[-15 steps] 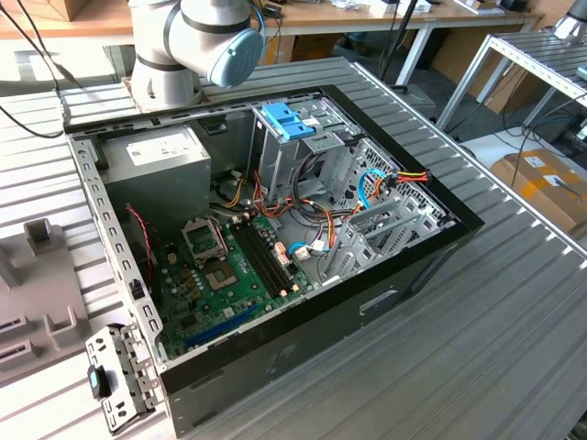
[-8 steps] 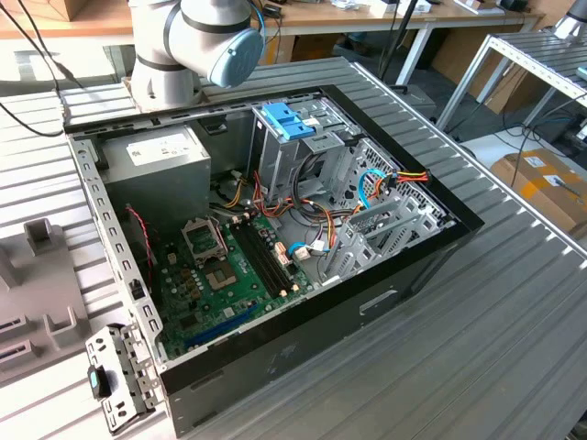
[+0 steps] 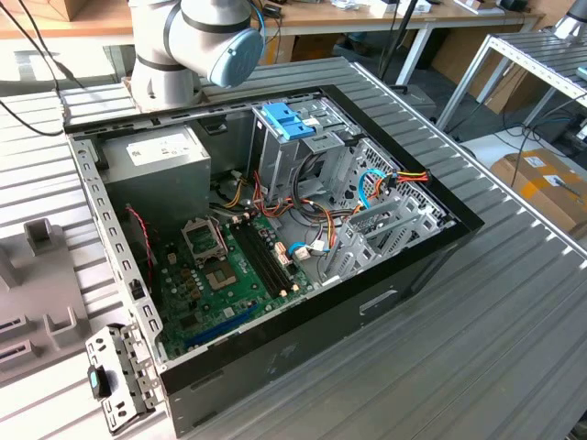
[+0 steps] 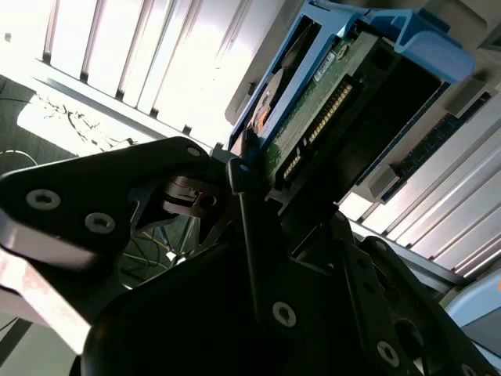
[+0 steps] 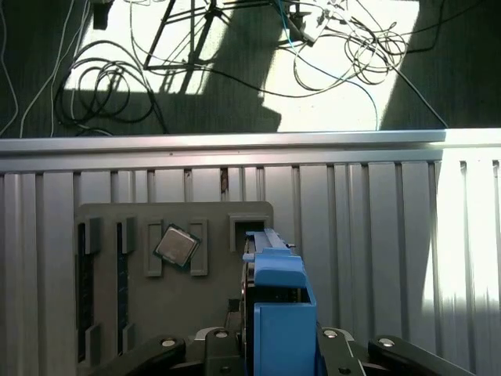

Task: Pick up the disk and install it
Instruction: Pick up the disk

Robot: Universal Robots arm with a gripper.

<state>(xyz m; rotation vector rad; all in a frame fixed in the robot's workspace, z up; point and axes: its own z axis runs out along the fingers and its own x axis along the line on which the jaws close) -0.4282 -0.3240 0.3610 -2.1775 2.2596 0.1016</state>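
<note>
The disk (image 5: 278,301) is a dark drive with bright blue plastic rails. It is held edge-on between the black fingers of my gripper (image 5: 275,345), which is shut on it. In the second wrist view the disk (image 4: 329,102) shows its green circuit-board side and a row of connector pins, with my gripper (image 4: 258,196) clamped on its near end. In the first wrist view the disk hangs over the edge of a grey holder plate (image 5: 109,313) on the slatted table.
The holder plate carries a square processor chip (image 5: 175,247) and several slots. The open computer case (image 3: 440,266) lies on the table with a pale blue tray (image 3: 286,119) atop its drive cage and a grey power supply (image 3: 156,165). Cables (image 5: 235,47) lie on the floor beyond the table edge.
</note>
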